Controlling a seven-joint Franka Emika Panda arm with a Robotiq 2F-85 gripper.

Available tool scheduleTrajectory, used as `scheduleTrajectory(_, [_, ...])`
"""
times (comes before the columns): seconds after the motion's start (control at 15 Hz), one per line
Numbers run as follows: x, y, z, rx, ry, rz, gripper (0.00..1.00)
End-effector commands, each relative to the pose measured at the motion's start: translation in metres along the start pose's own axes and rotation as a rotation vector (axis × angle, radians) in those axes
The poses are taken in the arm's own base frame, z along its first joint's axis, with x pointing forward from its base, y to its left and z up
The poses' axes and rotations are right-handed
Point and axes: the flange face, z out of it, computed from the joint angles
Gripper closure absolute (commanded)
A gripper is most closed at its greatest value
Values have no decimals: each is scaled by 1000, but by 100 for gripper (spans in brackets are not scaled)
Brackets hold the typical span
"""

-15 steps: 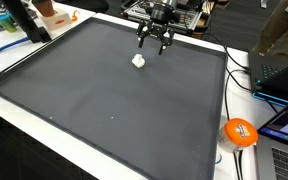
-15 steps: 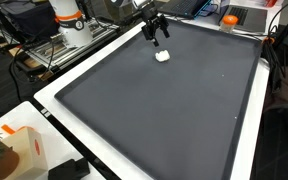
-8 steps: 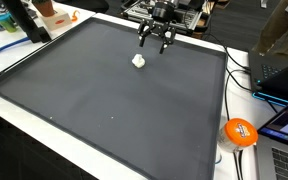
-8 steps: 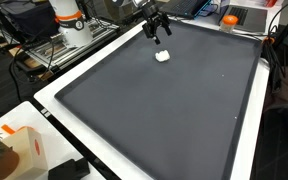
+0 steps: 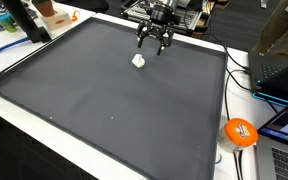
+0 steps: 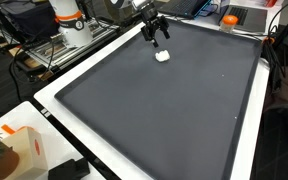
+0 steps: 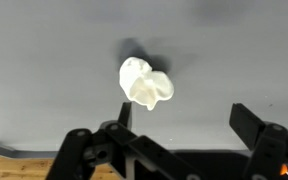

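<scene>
Tool (image 5: pixel 153 46) spread wide, holding nothing, hovering just above the white crumpled lump (image 7: pixel 145 83). Dark mat (image 5: pixel 104 110) lies under the lump.

a wide dark grey mat (image 5: pixel 114 100) is laid over a white table (image 6: pixel 46 97). laptops (image 5: pixel 282 75) and a jar with an orange lid (image 5: pixel 239 132) are seen beside one edge, blue things (image 5: pixel 2 42) beside another, a pale wooden box (image 6: pixel 22 148) near a corner.
</scene>
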Motion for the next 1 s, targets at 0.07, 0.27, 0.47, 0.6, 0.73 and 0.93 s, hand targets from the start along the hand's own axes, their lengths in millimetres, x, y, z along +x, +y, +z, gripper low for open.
scheduleTrajectory(0.07, [-9, 0, 6, -14, -10, -9, 0])
scheduleTrajectory(0.27, [-15, -1, 11, -20, -28, -24, 0])
scheduleTrajectory(0.47, [-18, -4, 13, -20, -30, -32, 0])
scheduleTrajectory(0.6, [-19, -5, 14, -17, -30, -36, 0])
scheduleTrajectory(0.73, [-20, -7, 15, -16, -33, -41, 0])
scheduleTrajectory(0.93, [-9, 2, 6, -10, -61, -5, 0])
